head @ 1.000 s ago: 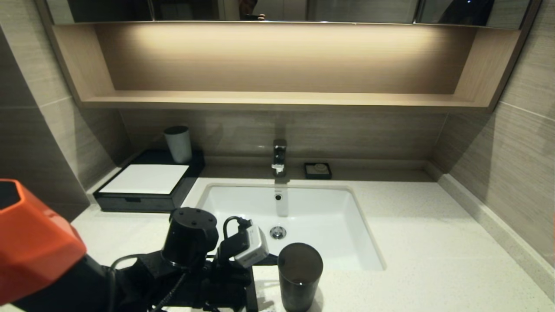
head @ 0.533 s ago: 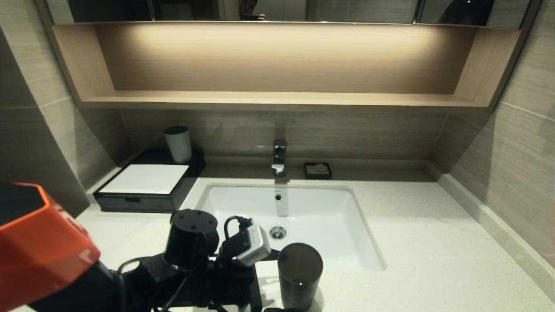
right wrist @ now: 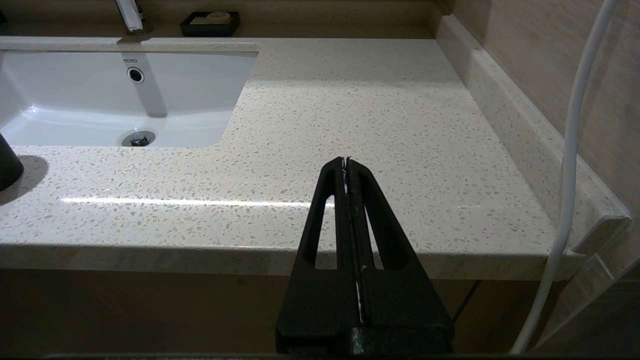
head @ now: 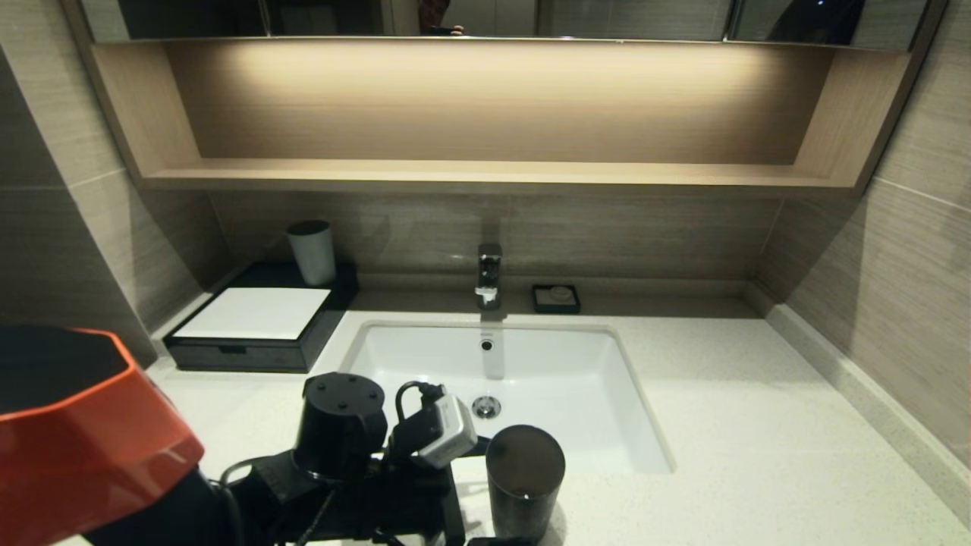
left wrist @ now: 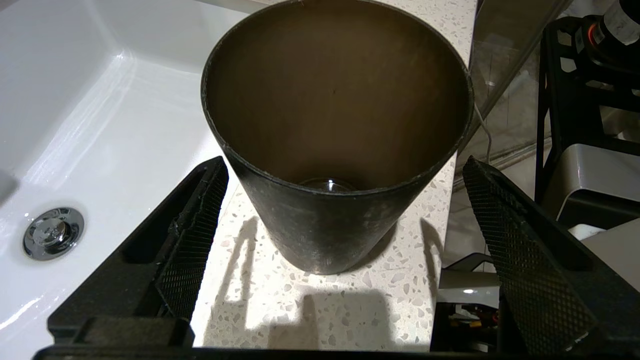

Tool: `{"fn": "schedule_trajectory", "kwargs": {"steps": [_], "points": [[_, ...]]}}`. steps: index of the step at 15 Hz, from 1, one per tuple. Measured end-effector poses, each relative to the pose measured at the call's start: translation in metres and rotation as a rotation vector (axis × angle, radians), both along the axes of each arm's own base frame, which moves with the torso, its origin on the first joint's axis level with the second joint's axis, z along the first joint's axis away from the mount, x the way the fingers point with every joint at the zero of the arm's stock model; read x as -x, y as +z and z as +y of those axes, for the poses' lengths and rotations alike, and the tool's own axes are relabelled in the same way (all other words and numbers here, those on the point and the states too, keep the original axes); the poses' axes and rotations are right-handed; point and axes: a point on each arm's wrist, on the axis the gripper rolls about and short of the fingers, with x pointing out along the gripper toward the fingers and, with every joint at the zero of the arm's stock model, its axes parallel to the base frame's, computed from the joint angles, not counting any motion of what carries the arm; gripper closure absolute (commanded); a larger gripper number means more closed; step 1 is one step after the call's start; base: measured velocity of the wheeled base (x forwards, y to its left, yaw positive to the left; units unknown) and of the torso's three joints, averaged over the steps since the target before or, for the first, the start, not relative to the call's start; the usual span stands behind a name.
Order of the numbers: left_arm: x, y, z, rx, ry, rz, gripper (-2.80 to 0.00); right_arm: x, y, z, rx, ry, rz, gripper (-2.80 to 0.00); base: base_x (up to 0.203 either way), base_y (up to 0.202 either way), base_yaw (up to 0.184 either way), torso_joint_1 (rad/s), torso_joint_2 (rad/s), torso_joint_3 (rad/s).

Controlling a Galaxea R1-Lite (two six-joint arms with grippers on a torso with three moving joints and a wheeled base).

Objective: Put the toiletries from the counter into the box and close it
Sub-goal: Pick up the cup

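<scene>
Left end effector gapes astride the dark cup; box well apart.

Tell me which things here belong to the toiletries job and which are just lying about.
Job: box, drawer shut; counter; open left gripper straddling the dark cup. Toiletries visible: soap.
Lying about: white cup, soap dish, faucet, sink.

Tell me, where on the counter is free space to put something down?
Free: the counter between the sink and the right wall. Crowded: the front strip, where the open left claw flanks the dark cup. The shut right claw hovers over the front edge.
</scene>
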Motion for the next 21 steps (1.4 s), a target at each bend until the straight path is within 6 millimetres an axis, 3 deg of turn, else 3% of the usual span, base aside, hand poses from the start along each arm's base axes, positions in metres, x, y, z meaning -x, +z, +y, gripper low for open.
{"fn": "schedule_trajectory", "kwargs": {"steps": [3, 4, 21], "points": [[-0.0014, 0.0000, -0.0025, 0.022, 0.001, -0.009, -2.80, 0.0000, 0.0000, 0.0000, 0.000, 0.000, 0.000, 0.00, 0.000, 0.000, 0.000, 0.000, 0.00, 0.000], [-0.0017, -0.0001, -0.0032, 0.033, 0.003, -0.009, 0.00, 0.0000, 0.0000, 0.0000, 0.000, 0.000, 0.000, 0.00, 0.000, 0.000, 0.000, 0.000, 0.00, 0.000], [-0.0076, -0.0026, -0.0092, 0.078, 0.083, -0.039, 0.00, 0.0000, 0.0000, 0.0000, 0.000, 0.000, 0.000, 0.00, 0.000, 0.000, 0.000, 0.000, 0.00, 0.000]]}}
